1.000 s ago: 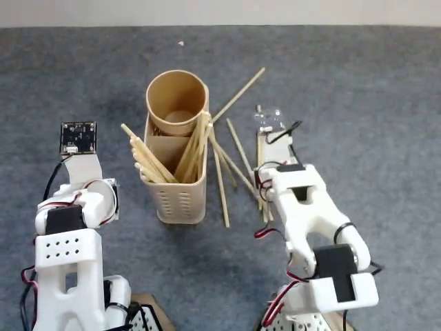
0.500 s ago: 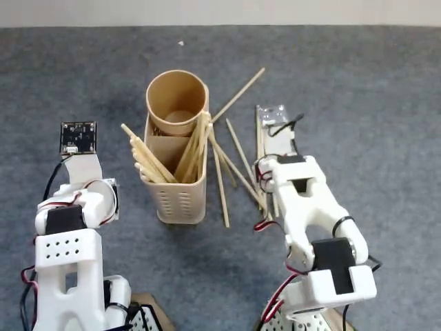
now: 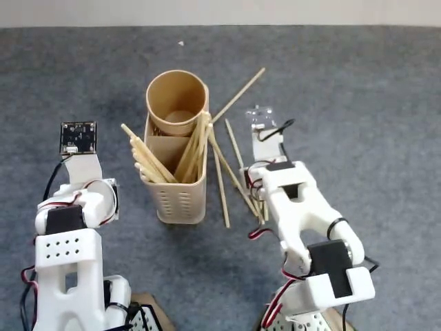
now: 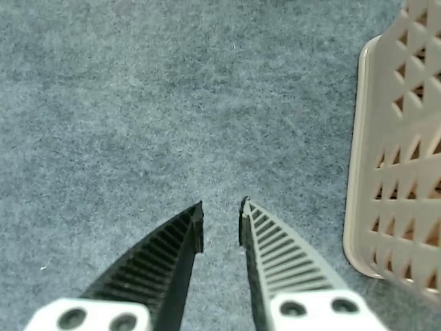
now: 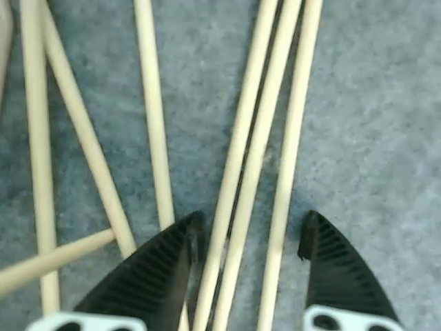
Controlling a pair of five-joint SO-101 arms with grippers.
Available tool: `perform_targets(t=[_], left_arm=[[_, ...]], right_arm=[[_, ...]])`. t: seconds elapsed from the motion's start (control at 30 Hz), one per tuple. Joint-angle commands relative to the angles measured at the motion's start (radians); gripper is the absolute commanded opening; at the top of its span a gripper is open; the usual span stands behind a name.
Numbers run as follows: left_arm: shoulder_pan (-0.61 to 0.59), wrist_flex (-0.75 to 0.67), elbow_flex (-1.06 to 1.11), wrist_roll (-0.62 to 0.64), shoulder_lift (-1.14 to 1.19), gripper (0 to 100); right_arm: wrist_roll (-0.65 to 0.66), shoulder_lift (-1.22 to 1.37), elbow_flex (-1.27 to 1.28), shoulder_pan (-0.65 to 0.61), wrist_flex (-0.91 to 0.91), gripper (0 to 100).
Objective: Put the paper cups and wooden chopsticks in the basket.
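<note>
High: the basket holds a cup at its 12 o'clock end; loose sticks lie at its 3 o'clock. Left wrist: left gripper narrowly parted above carpet. Right wrist: right gripper wide — straddling three sticks.

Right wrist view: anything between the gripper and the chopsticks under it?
Nothing visible. The open right gripper straddles three side-by-side chopsticks lying on the carpet, with nothing over them.
</note>
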Motion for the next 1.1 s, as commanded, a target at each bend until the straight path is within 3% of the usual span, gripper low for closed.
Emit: perform_targets(t=[0.0,0.1,0.33,0.63,0.83,1.07], left_arm=[[0.016,-0.009,-0.004,-0.008,-0.015,12],[0.016,-0.009,-0.004,-0.008,-0.015,12],[0.016,-0.009,-0.004,-0.008,-0.015,12],[0.016,-0.011,-0.004,-0.008,-0.015,12],[0.016,-0.014,-0.004,-0.008,-0.015,12],[0.016,-0.017,0.004,-0.008,-0.015,12]], right_arm=[[-0.014,0.002,0.002,0.033,-0.01,14.9],[-0.014,0.001,0.001,0.03,-0.007,0.3],[-0.017,-0.044,-0.002,0.054,0.045,0.5],[-0.074,-0.532,-0.002,0.148,0.042,0.5],[-0.074,-0.852,-0.09,0.058,0.044,0.5],[-0.173,-0.888,-0.343,-0.104,0.041,0.5]])
